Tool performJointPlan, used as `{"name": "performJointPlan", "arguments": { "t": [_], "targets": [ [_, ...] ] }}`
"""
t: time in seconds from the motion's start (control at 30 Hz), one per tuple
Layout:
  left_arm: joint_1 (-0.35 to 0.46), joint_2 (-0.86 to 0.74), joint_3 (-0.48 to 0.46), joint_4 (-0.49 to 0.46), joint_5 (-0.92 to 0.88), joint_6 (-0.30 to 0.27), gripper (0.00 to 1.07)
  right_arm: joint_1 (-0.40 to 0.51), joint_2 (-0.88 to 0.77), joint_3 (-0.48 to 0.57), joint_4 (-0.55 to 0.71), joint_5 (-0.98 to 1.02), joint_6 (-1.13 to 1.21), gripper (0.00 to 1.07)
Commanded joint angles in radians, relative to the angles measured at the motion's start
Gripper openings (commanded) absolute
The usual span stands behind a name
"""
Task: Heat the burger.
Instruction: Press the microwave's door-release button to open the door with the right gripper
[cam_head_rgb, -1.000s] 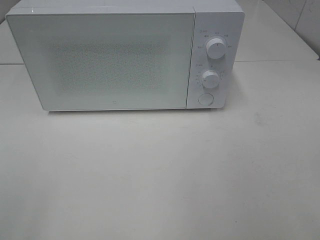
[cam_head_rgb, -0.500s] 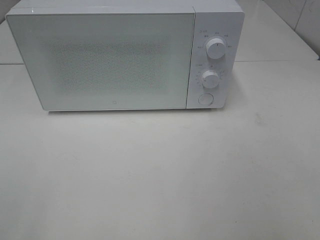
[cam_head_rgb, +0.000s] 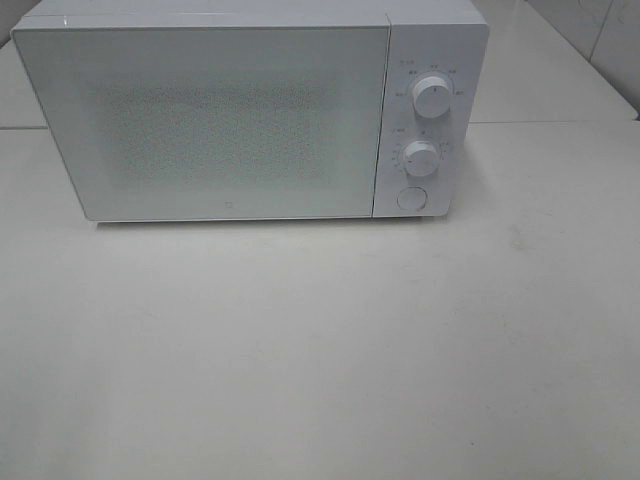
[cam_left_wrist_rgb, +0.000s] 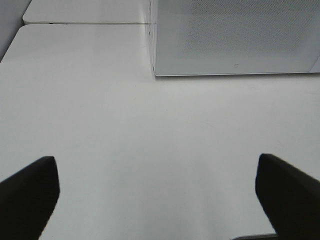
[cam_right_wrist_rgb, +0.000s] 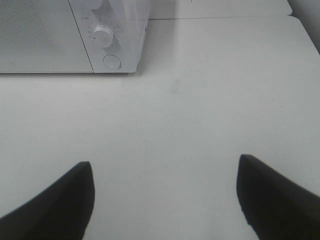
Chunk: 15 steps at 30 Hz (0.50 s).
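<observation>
Step in hand: no contact is being made; this is judged a pause before the microwave (cam_head_rgb: 250, 110) is either opened or set, and which cannot be told.
Burger: it is not being shown in any view; whether it is being kept behind the frosted door (cam_head_rgb: 200, 120) cannot be told.
Left gripper (cam_left_wrist_rgb: 156, 170): it is being held wide open and empty above the bare table (cam_head_rgb: 320, 350).
Right gripper (cam_right_wrist_rgb: 165, 165): it is being held open with nothing between its jaws, facing the control panel.
Next move: a press on the round button (cam_head_rgb: 410, 198) below both dials is probably being called for if the door must open. Otherwise the upper dial (cam_head_rgb: 432, 97) or lower dial (cam_head_rgb: 421, 158) is to be turned.
In the way: only the closed door is being seen as a barrier.
</observation>
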Motion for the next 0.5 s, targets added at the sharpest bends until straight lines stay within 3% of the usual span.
{"name": "performJointPlan", "arguments": {
  "t": [0.03, 0.5],
  "targets": [
    [-0.002, -0.016, 0.003, -0.003, -0.011, 0.001, 1.0, -0.005, -0.035, 0.003, -0.01, 0.003, -0.015, 0.76],
    [-0.002, -0.016, 0.003, -0.003, -0.011, 0.001, 1.0, -0.005, -0.035, 0.003, -0.01, 0.002, -0.015, 0.76]
  ]
}}
